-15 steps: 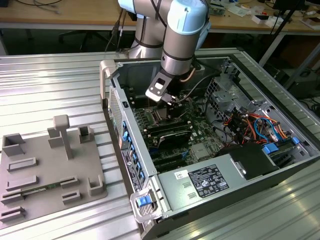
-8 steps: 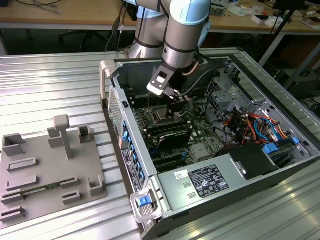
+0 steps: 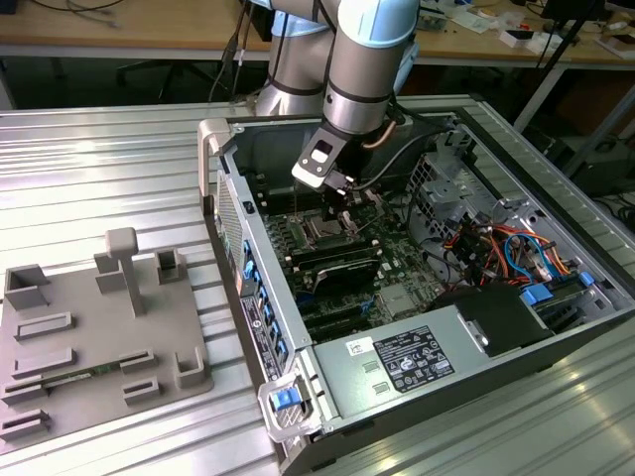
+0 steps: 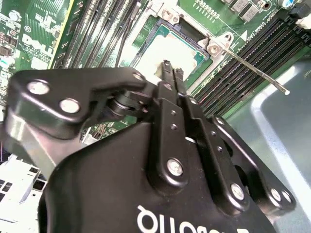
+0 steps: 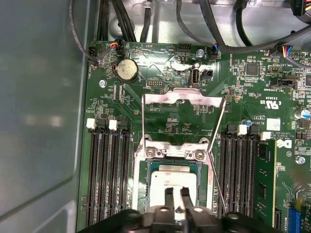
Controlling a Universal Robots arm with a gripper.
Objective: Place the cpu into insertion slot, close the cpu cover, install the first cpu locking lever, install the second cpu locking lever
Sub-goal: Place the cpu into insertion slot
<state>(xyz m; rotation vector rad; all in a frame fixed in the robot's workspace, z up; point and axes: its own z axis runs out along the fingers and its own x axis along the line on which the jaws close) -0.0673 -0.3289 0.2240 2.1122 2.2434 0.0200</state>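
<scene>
The cpu (image 5: 167, 180) lies flat in the insertion slot (image 5: 142, 187), silver top up; it also appears in the second wrist view (image 4: 154, 54). The cpu cover (image 5: 184, 98) is swung back open behind the socket. Two thin wire locking levers (image 5: 144, 121) (image 5: 219, 127) stand raised on either side; one lever (image 4: 252, 70) sticks out past the socket in the second wrist view. My gripper (image 5: 177, 198) hovers just over the chip's near edge, its thin fingers (image 4: 167, 68) almost together with nothing between them. In the exterior view the gripper (image 3: 342, 196) hangs inside the computer case above the socket (image 3: 322, 230).
Long black memory slots (image 5: 104, 179) (image 5: 240, 179) flank the socket. A coin battery (image 5: 125, 70) and black cables (image 5: 146, 19) lie beyond the cover. The case wall (image 5: 39, 121) stands close by. A grey fixture plate (image 3: 99, 337) sits outside the case; the power supply (image 3: 397, 362) sits at its front.
</scene>
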